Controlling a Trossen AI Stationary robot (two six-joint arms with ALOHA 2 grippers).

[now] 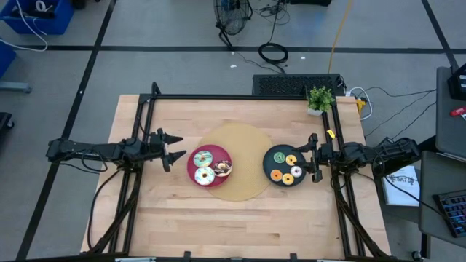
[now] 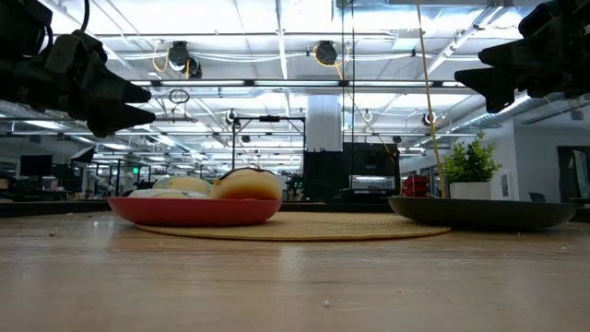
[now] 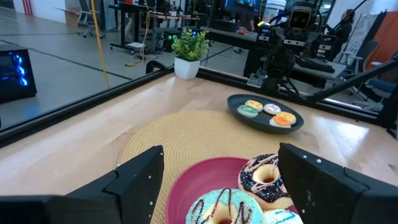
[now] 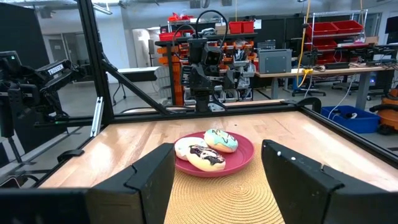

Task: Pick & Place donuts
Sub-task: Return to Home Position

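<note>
The left arm's fingers (image 1: 170, 155) are spread wide and hold nothing. They hang above the counter (image 1: 218, 225), just to the left of the pink plate (image 1: 192, 164), and point toward it. The right arm's fingers (image 4: 149, 180) are also wide and empty. They hang above the right side of the black plate (image 1: 266, 166) and face inward. In the low view both sets are raised clear of the counter and touch neither plate.

Three large donuts crowd the pink plate and press against one another: a teal donut (image 1: 203, 158), a white donut (image 1: 204, 176) and a chocolate donut (image 1: 223, 168). Five small donuts (image 3: 254, 104) lie close together on the black plate, iced green, yellow, orange and a pale colour. The pink plate rests on the left part of a round woven mat (image 1: 244, 142), and the black plate overlaps the mat's right edge. A potted plant (image 1: 320, 98) stands at the counter's back right corner.

The donuts appear to be sorted by size, large on pink and small on black. No donut lies loose on the counter, so the placing looks finished. Empty, wide fingers held well above the counter suit arms going to rest, where they cannot knock the plates.
</note>
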